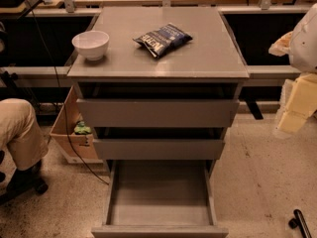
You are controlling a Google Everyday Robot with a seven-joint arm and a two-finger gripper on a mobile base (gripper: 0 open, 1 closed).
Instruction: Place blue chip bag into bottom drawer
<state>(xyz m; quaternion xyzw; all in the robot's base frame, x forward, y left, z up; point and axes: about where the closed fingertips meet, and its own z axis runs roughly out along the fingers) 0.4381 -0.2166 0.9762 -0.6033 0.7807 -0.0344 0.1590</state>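
The blue chip bag [162,38] lies flat on the grey cabinet top [198,58], slightly right of its middle and toward the back. The bottom drawer [159,197] is pulled fully open toward me and its tray holds nothing. My gripper [293,114] hangs at the right edge of the camera view, off to the right of the cabinet and about level with the top drawer. It is well apart from the bag and holds nothing that I can see.
A white bowl [90,44] stands on the cabinet top's left side. The two upper drawers [157,112] stick out slightly. A cardboard box [69,133] and a person's leg [20,135] are on the left. A black object [300,223] lies on the floor at the lower right.
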